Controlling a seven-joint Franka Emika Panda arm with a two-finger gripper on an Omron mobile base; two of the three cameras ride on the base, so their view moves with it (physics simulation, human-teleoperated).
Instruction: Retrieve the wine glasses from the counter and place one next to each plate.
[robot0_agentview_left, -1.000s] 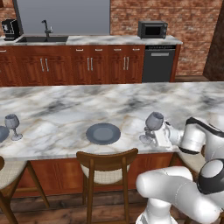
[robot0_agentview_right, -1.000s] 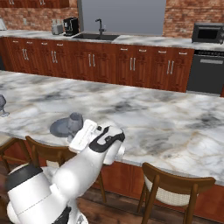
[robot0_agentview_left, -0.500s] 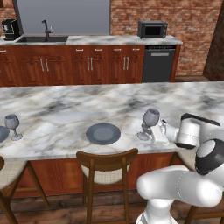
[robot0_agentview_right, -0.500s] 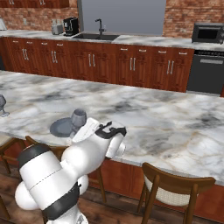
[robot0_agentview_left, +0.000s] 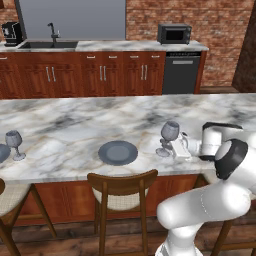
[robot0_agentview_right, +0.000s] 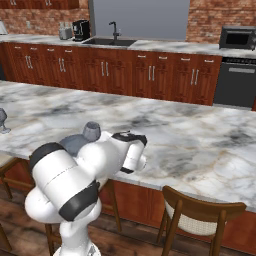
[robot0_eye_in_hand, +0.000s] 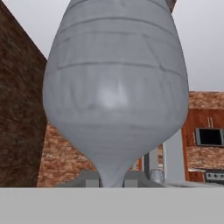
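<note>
Pincer: our white arm's two-finger pincer (robot0_agentview_left: 170, 149) is closed tight on the thin stem of a small clear greyish stemmed wine glass (robot0_agentview_left: 169, 132); in the hand view the rounded bowl (robot0_eye_in_hand: 116, 87) rises straight above the finger tips.
Held glass: we see it upright over the near edge of the grey-veined white marble island (robot0_agentview_left: 75, 125); whether its foot touches the marble we cannot tell.
Nearest plate: a flat round dull blue-grey plate (robot0_agentview_left: 118, 152) lies on the island just to the pincer's left, apart from the held glass.
Second glass: a matching clear stemmed wine glass (robot0_agentview_left: 14, 142) stands upright well to the pincer's left, beside a second blue-grey plate (robot0_agentview_left: 2, 152) at the picture's edge.
Counter: the long marble worktop over reddish-brown wood cabinets (robot0_agentview_left: 100, 46) runs well beyond the pincer, against the red brick wall.
Chair: a wooden chair with a woven seat (robot0_agentview_left: 122, 187) is below and left of the pincer.
</note>
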